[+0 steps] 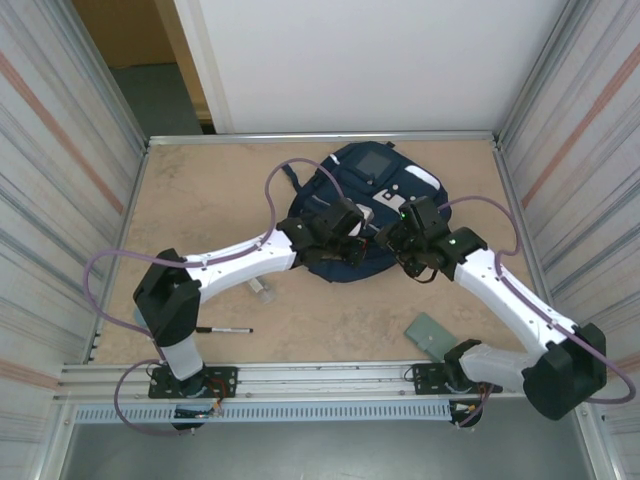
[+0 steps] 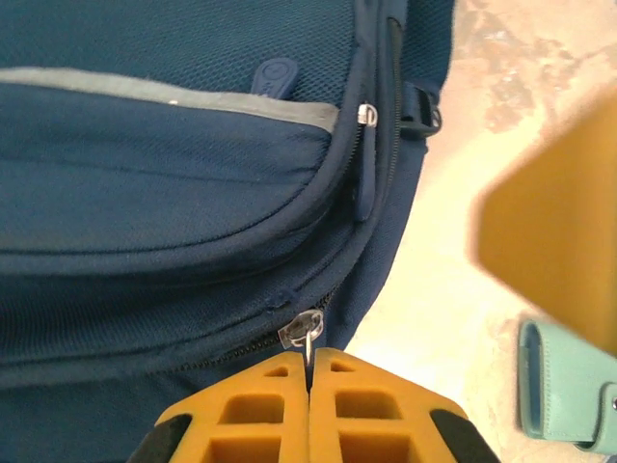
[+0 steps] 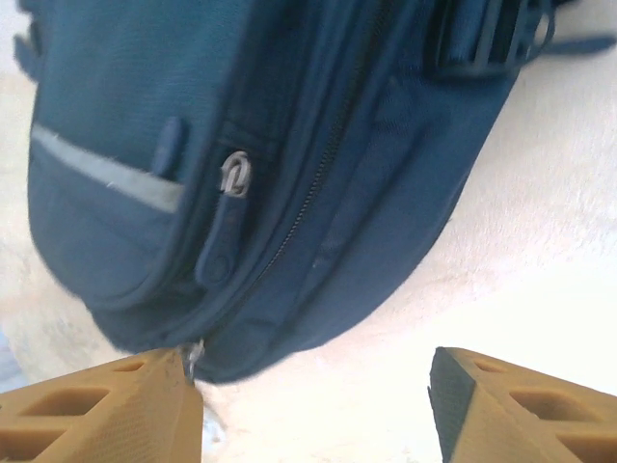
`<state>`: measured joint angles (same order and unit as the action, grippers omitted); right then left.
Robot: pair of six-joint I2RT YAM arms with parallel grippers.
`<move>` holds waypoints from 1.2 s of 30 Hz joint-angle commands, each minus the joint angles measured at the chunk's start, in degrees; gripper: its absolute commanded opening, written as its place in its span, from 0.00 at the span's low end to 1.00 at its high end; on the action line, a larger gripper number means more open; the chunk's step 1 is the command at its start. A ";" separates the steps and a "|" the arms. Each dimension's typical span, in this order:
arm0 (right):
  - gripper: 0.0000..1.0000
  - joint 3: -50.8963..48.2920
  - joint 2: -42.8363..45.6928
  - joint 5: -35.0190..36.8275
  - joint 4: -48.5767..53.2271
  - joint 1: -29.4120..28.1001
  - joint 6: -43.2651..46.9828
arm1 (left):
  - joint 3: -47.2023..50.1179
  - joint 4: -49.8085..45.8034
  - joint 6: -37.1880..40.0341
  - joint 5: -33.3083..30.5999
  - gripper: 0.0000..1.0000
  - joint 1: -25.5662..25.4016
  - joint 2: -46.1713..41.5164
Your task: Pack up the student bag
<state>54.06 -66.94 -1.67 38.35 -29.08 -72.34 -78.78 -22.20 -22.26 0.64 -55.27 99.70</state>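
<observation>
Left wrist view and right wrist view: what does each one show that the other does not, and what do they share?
Left wrist view: the left gripper, its jaws shut on a metal zipper pull, and a teal case lying at the lower right.
Right wrist view: the right gripper, its jaws open with nothing between them, and a black buckle at the top.
Both: the student bag, its grey stripe and the pale table beside it.

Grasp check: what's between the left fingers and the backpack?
A metal zipper pull of the backpack, pinched by the shut left fingers; left wrist view.
</observation>
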 commanded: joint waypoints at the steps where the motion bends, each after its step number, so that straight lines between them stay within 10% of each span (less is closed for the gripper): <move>1: 0.67 -1.06 -2.52 -5.05 -5.52 0.69 -11.61 | 0.55 6.16 4.15 3.87 0.00 -0.37 -3.17; 6: 0.62 1.81 -8.61 -6.59 -11.44 -1.29 -13.12 | 2.96 9.52 3.17 5.83 0.00 -0.05 -3.63; 13: 0.11 -0.68 -11.17 -6.06 -14.35 -1.56 -13.15 | 6.26 11.57 2.31 4.28 0.00 1.26 -6.80; 17: 0.05 -0.57 -8.83 -2.94 -11.55 -0.69 -7.54 | 13.12 12.46 1.67 -2.69 0.00 3.70 -12.27; 26: 0.04 -0.98 -7.59 -19.14 -13.20 8.34 4.63 | 28.38 17.45 1.14 -2.86 0.00 18.12 -19.78; 31: 0.25 3.81 -10.57 -20.43 -2.67 12.57 15.56 | 26.72 16.34 2.63 0.73 0.00 20.22 -20.00; 36: 0.56 0.44 -5.77 -21.68 -4.92 8.74 -2.70 | 21.53 14.55 -0.59 5.38 0.00 16.02 -17.49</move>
<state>55.59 -76.25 -22.79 32.18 -16.93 -67.09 -52.84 -7.66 -21.12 2.74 -36.86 82.54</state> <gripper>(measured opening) 0.541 0.050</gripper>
